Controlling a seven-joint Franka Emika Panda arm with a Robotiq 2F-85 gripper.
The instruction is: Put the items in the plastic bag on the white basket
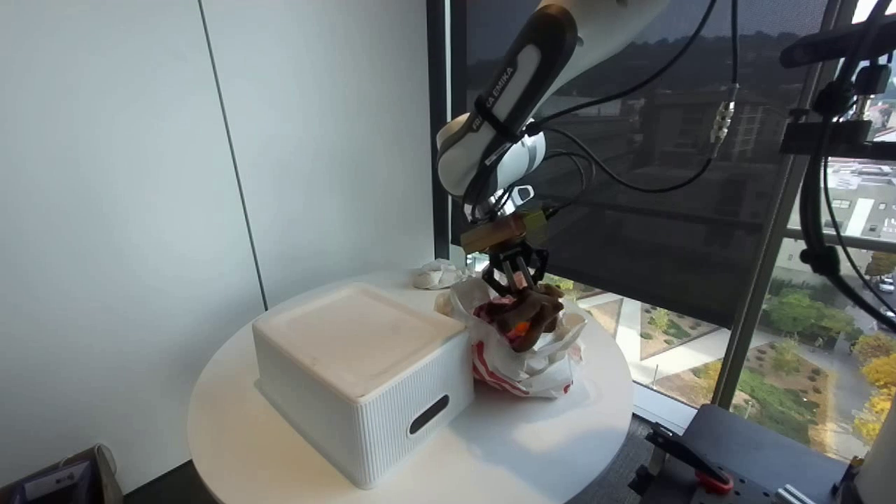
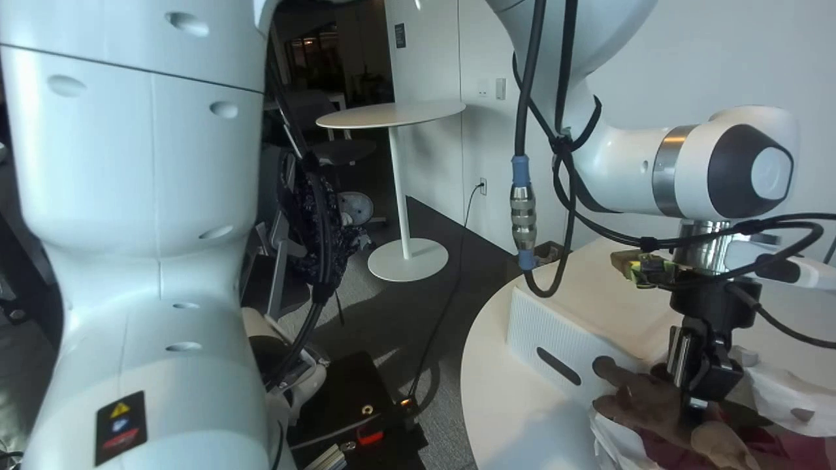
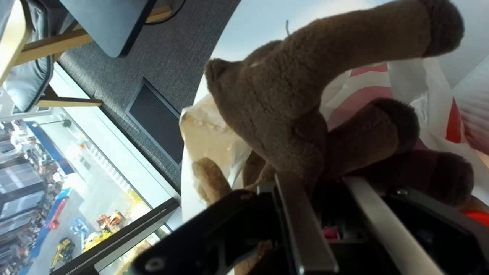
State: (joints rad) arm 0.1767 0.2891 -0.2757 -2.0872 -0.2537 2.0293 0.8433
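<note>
In an exterior view: plastic bag (image 1: 542,367), white w/ red marks, on round table (image 1: 234,413) at approx. 3 o'clock of the white basket (image 1: 385,428), v. close; contact can't be told. Plush toy (image 1: 535,316), brown, qty 1, at bag mouth, directly under gripper (image 1: 523,283). Basket appears inverted, flat face up. Poss. faults: loose bag plastic nr the gripper may get pinched along w/ the toy, so bag lifts or tips; table edge is nr at bag's 2 o'clock, so spilt contents could go over. Pose: arm (image 1: 521,91) in from 1 o'clock, sloping to 7; gripper aimed btwn 5 & 6. In an exterior view: toy limb (image 2: 624,385) at 9–10 o'clock of gripper, overlapping basket wall in sightline, by the slot (image 2: 558,365); too low a crossing may catch it there & shove basket. Pose: wrist joint (image 2: 751,163) approx. level, reaching to 3 o'clock; gripper hung to 6. Wrist view: fingers (image 3: 305,225) up from 6 o'clock, nearly shut, toy at their ends; most likely clamped on it. Pink bit (image 3: 331,232) shows in the gap: poss. wrong item caught too. Toy prob. soft, limbs out to 2 & 3 o'clock; shallow hold = likely slip en route to basket top. Pose: tool axis approx. to 11, into toy.
</note>
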